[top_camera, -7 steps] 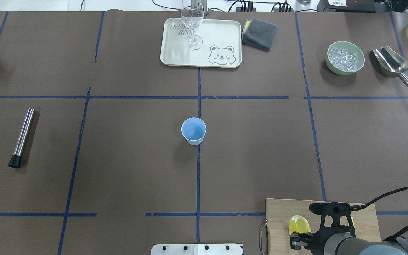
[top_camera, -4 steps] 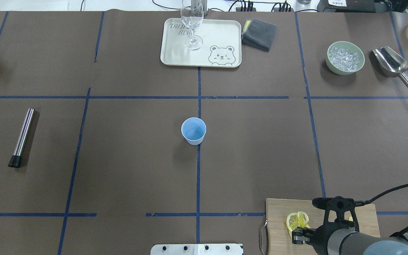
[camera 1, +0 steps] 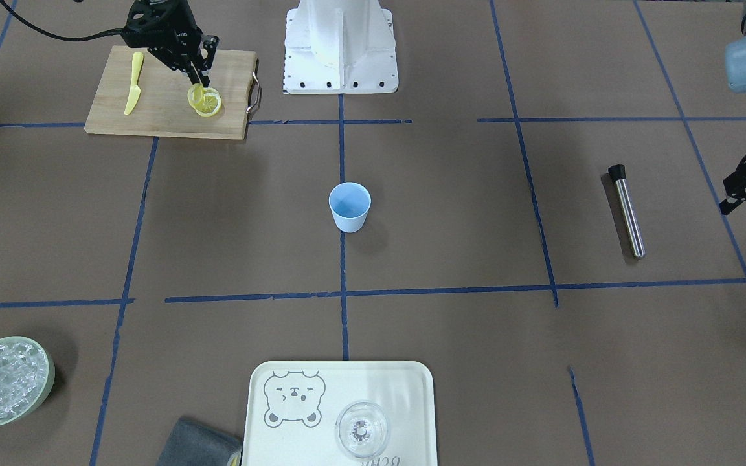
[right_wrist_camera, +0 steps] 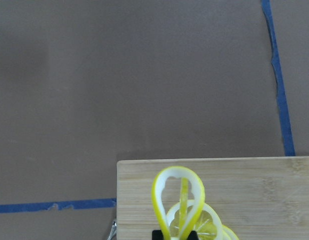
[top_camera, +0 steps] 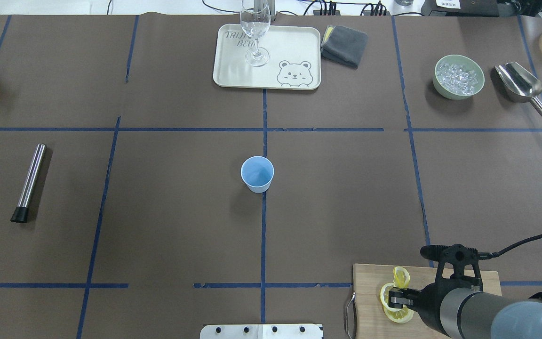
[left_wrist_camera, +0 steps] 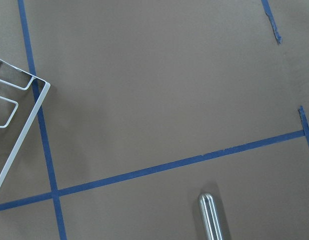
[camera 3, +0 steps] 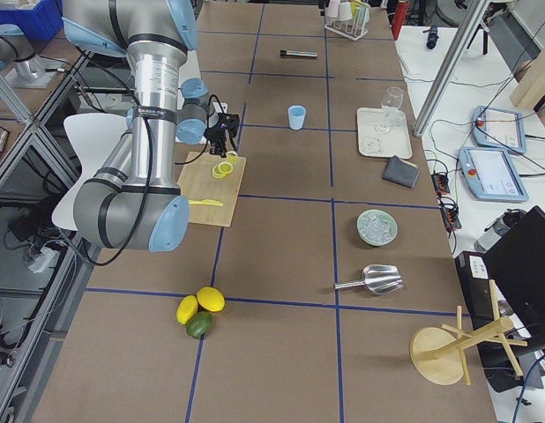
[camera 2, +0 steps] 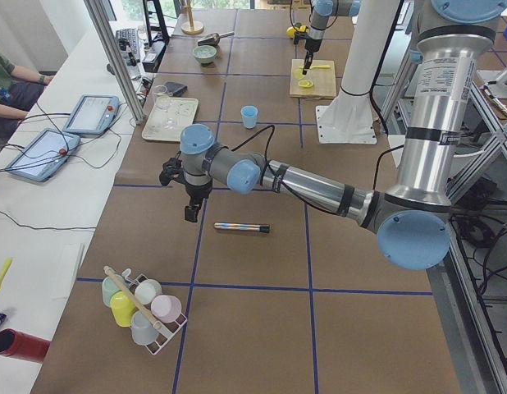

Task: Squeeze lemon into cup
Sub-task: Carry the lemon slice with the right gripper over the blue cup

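Observation:
The pale-blue cup (top_camera: pixel 257 173) stands upright at the table's middle, also in the front view (camera 1: pixel 350 206). My right gripper (top_camera: pixel 396 298) is over the wooden cutting board (top_camera: pixel 370 282) at the near right. It is shut on a lemon slice (top_camera: pixel 401 277) that is pinched into a folded loop, clear in the right wrist view (right_wrist_camera: pixel 177 192). Other lemon slices (top_camera: pixel 397 312) lie on the board just below it (right_wrist_camera: pixel 210 223). My left gripper (camera 1: pixel 744 188) hangs over the table's far left, beyond the steel rod; its jaws are wide open.
A yellow plastic knife (camera 1: pixel 133 90) lies on the board. A steel rod (top_camera: pixel 29 182) lies at the left. A tray (top_camera: pixel 299 47) with a clear glass (top_camera: pixel 255 33), a grey cloth (top_camera: pixel 345 44), a bowl of ice (top_camera: pixel 459 76) and a scoop (top_camera: pixel 521 84) line the far edge.
My right gripper has closed on a lemon slice and lifted it off the pile, moving a little forward; the slice now stands folded in the fingers. The cup has not moved.

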Controlling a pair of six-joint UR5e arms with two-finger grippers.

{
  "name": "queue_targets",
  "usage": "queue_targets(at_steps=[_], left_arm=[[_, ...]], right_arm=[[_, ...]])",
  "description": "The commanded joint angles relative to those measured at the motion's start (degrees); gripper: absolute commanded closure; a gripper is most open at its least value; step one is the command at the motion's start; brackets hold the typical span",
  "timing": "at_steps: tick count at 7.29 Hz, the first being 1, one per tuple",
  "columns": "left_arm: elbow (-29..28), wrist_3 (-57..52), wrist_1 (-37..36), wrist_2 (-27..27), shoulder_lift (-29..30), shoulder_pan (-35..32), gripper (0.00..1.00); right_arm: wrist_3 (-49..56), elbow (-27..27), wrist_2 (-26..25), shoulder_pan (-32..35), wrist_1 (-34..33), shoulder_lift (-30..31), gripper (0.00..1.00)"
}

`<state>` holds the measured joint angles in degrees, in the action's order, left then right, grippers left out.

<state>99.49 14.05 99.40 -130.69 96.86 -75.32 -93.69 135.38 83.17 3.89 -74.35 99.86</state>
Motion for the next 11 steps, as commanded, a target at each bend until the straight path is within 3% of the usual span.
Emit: queue_targets(at_steps=[1, 3, 6, 8, 11], left_arm=[[0.1, 0.0, 0.0, 0.0, 0.0, 0.0, 0.00], [0.1, 0.0, 0.0, 0.0, 0.0, 0.1, 0.00], [0.0, -0.1, 0.1, 0.0, 0.1, 0.0, 0.00], [0.0, -0.1, 0.1, 0.0, 0.3, 0.0, 0.00], [0.1, -0.1, 0.2, 0.0, 0.4, 0.0, 0.00]], right_arm=[[0.1, 0.2, 2.7, 3.0, 0.0, -2.6, 0.78], [0.0, -0.3, 3.4, 4.5, -0.1, -7.2, 1.00], [0.1, -2.7, 4.1, 10.8, -3.2, -20.4, 1.00], [0.2, -12.4, 10.3, 19.3, -13.1, -37.1, 1.00], [0.5, -27.7, 10.4, 22.8, -12.5, -48.8, 1.00]])
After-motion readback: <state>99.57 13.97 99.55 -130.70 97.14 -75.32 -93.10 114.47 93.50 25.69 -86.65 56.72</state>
